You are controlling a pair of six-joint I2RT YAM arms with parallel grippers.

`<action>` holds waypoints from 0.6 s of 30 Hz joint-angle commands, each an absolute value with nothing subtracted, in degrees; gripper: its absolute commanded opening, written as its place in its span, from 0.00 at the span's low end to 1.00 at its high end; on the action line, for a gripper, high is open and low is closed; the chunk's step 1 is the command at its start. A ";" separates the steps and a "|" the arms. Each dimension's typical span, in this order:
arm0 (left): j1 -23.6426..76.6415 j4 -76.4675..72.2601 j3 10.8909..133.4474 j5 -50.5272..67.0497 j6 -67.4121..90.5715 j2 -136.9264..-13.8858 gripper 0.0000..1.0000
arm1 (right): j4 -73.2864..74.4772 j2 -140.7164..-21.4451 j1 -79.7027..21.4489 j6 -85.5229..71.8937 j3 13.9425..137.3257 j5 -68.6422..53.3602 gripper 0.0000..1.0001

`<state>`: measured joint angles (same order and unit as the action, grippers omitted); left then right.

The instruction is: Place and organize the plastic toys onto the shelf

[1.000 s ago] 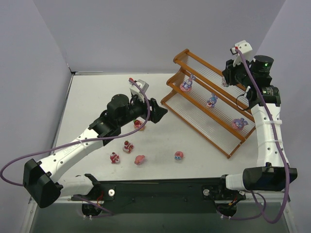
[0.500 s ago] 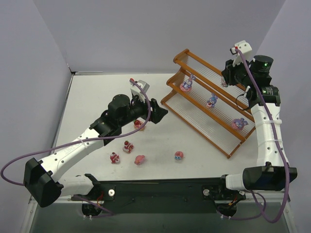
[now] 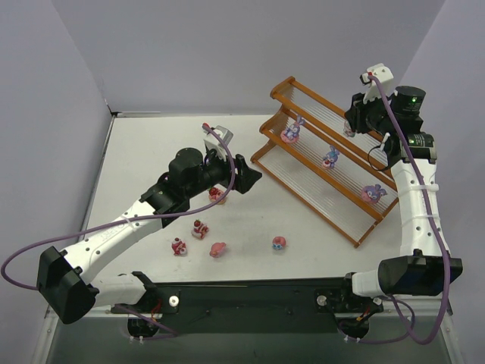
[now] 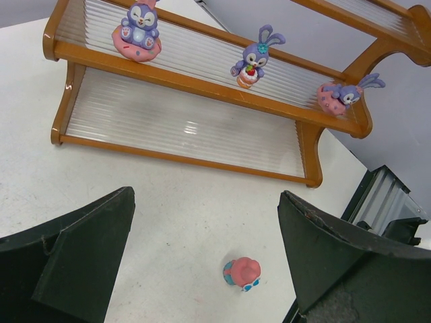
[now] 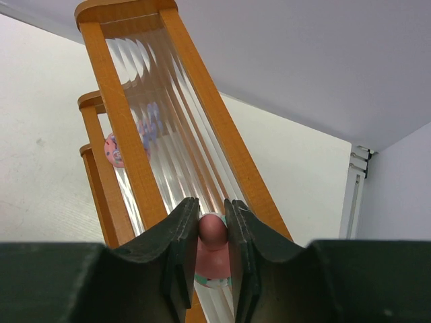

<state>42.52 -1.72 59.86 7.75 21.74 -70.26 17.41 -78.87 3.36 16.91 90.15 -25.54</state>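
Note:
The orange-brown shelf [image 3: 355,231] stands at the right of the table. Three purple bunny toys [image 3: 331,157] sit along its middle tier, and the left wrist view shows them too [image 4: 252,57]. My right gripper [image 3: 352,121] hovers over the shelf's top tier [image 5: 128,134]. It is shut on a small pink toy [image 5: 213,232] just above the pale rods. My left gripper [image 3: 250,176] is open above the table, with nothing between its fingers [image 4: 81,256]. A pink and blue toy [image 4: 242,273] lies on the table below it, nearer the right finger.
Several more toys lie loose on the table: a red one [image 3: 217,194] under the left wrist, two reddish ones [image 3: 200,228] [image 3: 179,246], a pink one [image 3: 218,249] and a pink-blue one [image 3: 279,243]. Grey walls close in the table.

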 commanded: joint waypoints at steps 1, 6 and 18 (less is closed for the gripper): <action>42.10 -4.04 60.47 7.82 21.45 -70.14 0.97 | 14.41 -78.05 3.69 16.17 89.91 -27.51 0.26; 42.01 -4.04 60.56 7.91 21.36 -70.23 0.97 | 14.50 -78.22 3.69 16.26 89.56 -27.42 0.32; 41.48 -4.48 60.56 7.91 21.45 -70.31 0.97 | 14.15 -76.91 3.69 14.59 93.07 -27.25 0.58</action>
<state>41.89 -1.72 59.86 7.75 21.74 -70.30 17.02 -78.87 3.36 15.75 90.06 -26.00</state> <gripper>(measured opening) 0.974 0.514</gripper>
